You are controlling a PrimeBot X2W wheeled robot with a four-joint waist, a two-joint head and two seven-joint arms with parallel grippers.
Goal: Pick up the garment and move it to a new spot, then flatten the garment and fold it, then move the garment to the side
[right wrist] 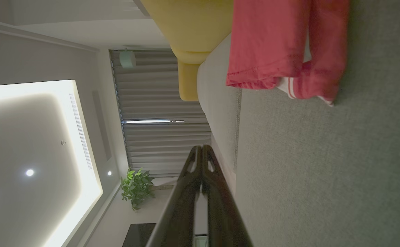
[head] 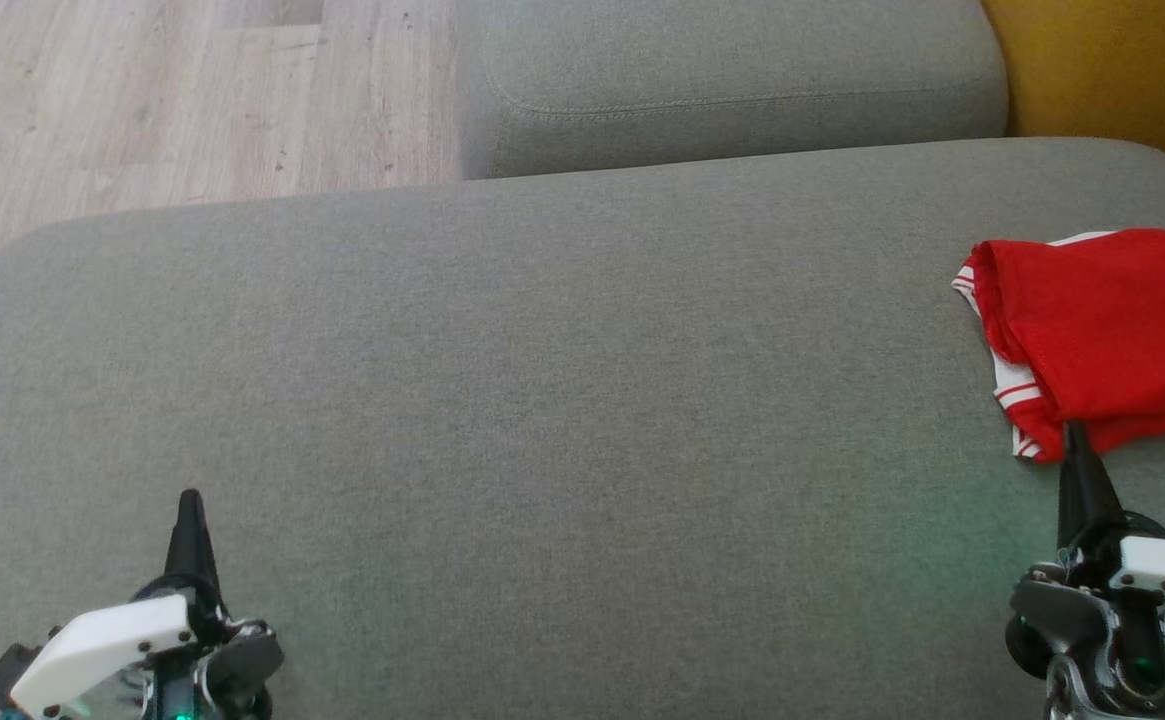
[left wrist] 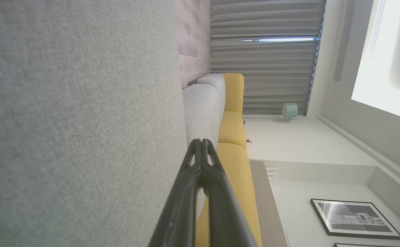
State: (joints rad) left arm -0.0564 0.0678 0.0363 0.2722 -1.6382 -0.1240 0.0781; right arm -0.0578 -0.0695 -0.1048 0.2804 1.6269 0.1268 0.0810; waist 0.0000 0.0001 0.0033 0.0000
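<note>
A folded red garment (head: 1107, 335) with white-striped trim lies at the right edge of the grey sofa cushion (head: 542, 400); the right wrist view has the garment (right wrist: 282, 48) at its top, the cushion (right wrist: 323, 171) below it. My right gripper (head: 1075, 440) is shut and empty, its tip just short of the garment's near edge; in its own view the right gripper (right wrist: 202, 148) holds nothing. At the lower left of the head view my left gripper (head: 189, 500) is shut over bare cushion, far from the garment. In its own view the left gripper (left wrist: 201, 141) is empty.
A second grey cushion (head: 732, 80) stands behind the seat, with wooden floor (head: 172, 90) to the far left and a yellow sofa part (head: 1112, 70) at the far right. A wide stretch of grey cushion spreads between the two grippers.
</note>
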